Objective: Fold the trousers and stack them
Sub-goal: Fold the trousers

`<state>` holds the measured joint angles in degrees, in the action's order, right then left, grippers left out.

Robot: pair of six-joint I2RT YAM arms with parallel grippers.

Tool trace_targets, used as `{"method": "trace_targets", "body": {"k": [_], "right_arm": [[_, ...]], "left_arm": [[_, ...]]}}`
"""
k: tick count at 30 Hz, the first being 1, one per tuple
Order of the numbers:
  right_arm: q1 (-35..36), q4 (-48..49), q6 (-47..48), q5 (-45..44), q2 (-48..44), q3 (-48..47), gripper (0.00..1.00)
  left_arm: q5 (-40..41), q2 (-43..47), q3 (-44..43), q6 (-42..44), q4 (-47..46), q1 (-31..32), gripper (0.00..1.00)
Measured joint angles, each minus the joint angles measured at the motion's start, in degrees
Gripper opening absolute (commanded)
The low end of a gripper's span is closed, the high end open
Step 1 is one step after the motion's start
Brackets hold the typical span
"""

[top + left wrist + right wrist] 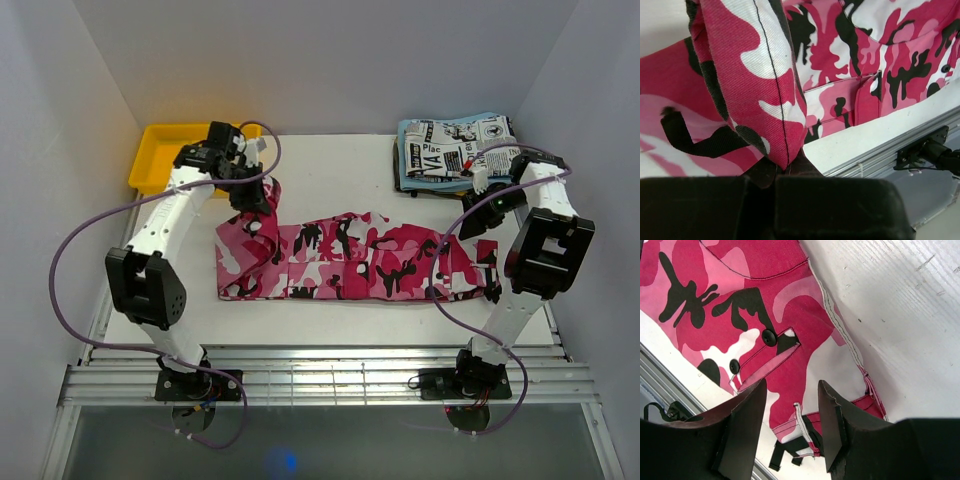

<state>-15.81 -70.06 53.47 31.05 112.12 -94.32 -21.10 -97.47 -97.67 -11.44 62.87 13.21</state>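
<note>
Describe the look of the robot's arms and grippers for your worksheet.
The left arm and right arm have white links with boxy black joints; a purple cable loops along each. The left gripper and right gripper have dark, chunky fingers.

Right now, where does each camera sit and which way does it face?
Top external: above and behind the bases, looking down on the white table, both arms, the pink camouflage cloth trousers, a yellow plastic tray and a newspaper-print garment.
Left wrist: on the left arm, looking past the shut left gripper pinching a raised trouser fold.
Right wrist: on the right arm, looking down through the open right gripper at the buttoned trouser end.
Shared: all views show the trousers.
</note>
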Motion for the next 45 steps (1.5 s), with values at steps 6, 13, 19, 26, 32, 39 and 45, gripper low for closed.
{"method": "trace_targets", "body": {"k": [6,13,19,26,32,39,45], "right_arm": [[-0.26,-0.24,0.13,-0.33,-0.07,0.44,0.51],[-0.31,-0.35,0.11,-0.46,-0.11,1.31,0.51],[-0.31,-0.35,0.13,-0.46,-0.11,1.44,0.51],[-0.31,-0.33,0.11,-0.48,-0.11,1.57,0.52],[-0.31,-0.33,0.09,-0.42,-0.11,1.60,0.52],[0.44,-0.33,-0.92,1.77,-0.11,1.60,0.51],[6.01,2.49,-7.28,7.23,-1.09,2.78,0.59]], "left_arm": [[-0.35,-3.80,11.02,-5.64,-10.80,8.92,0.00],[1.01,-7.06,14.38,-11.87,-18.36,13.81,0.00],[2.86,-10.01,14.38,-15.13,-21.81,16.68,0.00],[4.13,-12.70,14.38,-16.48,-23.02,19.08,0.48],[3.65,-12.87,14.25,-15.89,-24.02,20.61,0.98],[1.95,-8.00,13.49,-10.88,-22.71,18.93,0.98],[-2.14,1.99,14.47,-4.87,-20.17,4.55,0.98]]}}
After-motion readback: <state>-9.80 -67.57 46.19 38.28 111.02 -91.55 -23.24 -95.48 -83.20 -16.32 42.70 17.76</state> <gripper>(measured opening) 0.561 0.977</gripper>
